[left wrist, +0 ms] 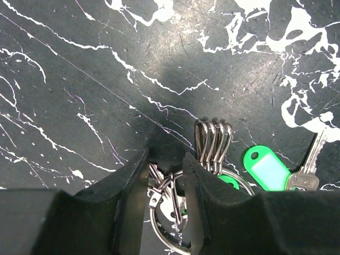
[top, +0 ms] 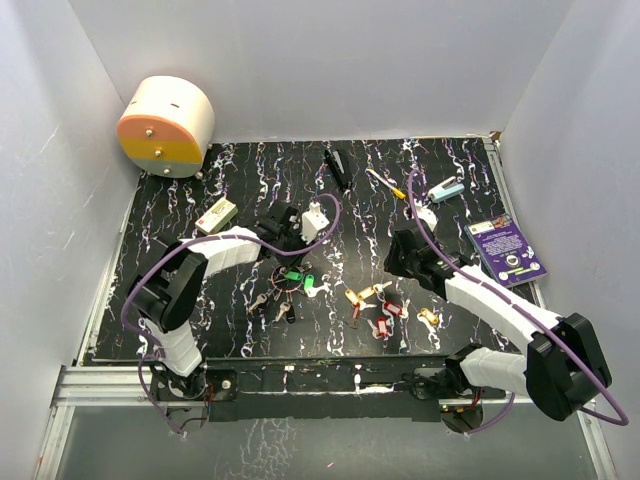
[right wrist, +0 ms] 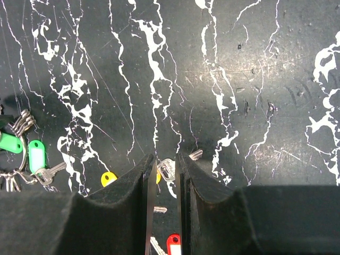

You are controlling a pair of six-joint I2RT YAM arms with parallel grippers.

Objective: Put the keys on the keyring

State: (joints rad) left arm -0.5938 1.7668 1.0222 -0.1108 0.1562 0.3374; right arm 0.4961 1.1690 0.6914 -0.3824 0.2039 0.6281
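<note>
The keyring (top: 290, 277), with green tags and dark keys, lies on the black marbled table left of centre. My left gripper (top: 287, 248) hovers just behind it. In the left wrist view its jaws (left wrist: 166, 159) stand a little apart over the silver ring (left wrist: 152, 222), with snap clips (left wrist: 212, 141) and a green tag (left wrist: 268, 170) beside it. Loose keys lie at the centre: gold ones (top: 358, 296), red ones (top: 388, 310). My right gripper (top: 398, 268) is above them, its jaws (right wrist: 166, 156) narrowly apart over a silver key (right wrist: 168, 170). A yellow tag (right wrist: 109, 178) and a red tag (right wrist: 173, 245) lie nearby.
A round cream and orange object (top: 165, 125) stands at the back left. A small white box (top: 216, 215), a black tool (top: 338, 168), a yellow-handled screwdriver (top: 385, 182), a teal item (top: 447, 190) and a purple card (top: 507, 250) lie along the back and right. White walls enclose the table.
</note>
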